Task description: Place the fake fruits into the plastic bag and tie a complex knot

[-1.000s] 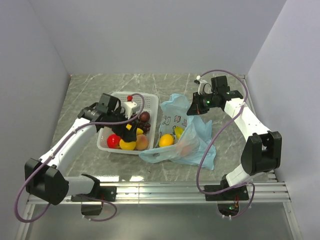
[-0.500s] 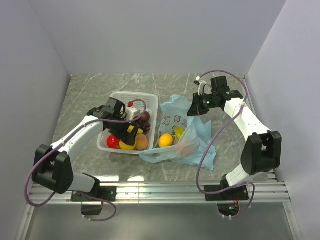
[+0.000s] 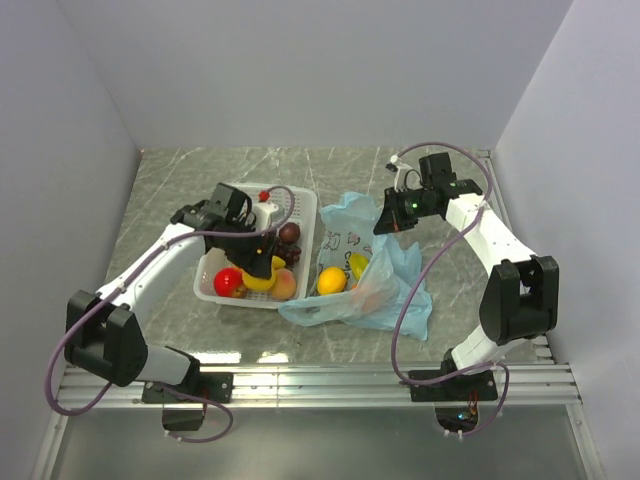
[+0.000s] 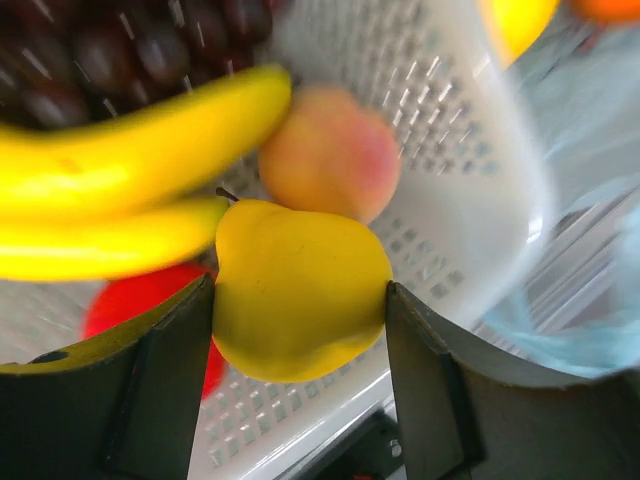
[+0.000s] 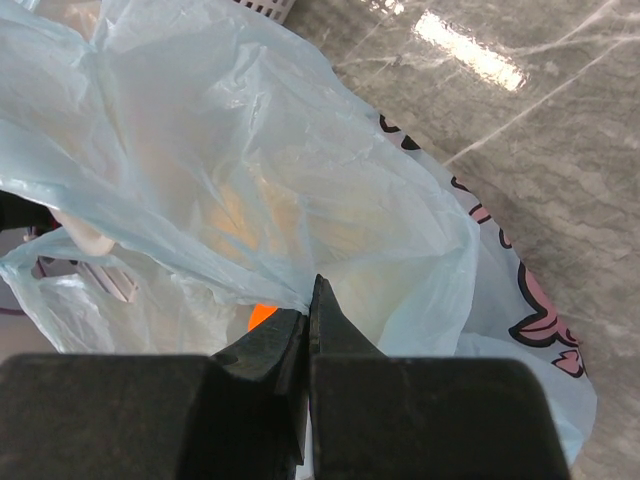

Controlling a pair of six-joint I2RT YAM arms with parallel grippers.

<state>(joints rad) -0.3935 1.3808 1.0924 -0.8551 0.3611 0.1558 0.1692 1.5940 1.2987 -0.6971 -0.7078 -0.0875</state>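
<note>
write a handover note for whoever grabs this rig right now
Left gripper: shut on the yellow pear, low in the white basket.
Right gripper: shut on the plastic bag, holding its rim up beside the basket.
Done: an orange and one yellow fruit lie in the bag.
Left: move the pear, bananas, grapes, peach and red apple over; handles not yet tied.
</note>
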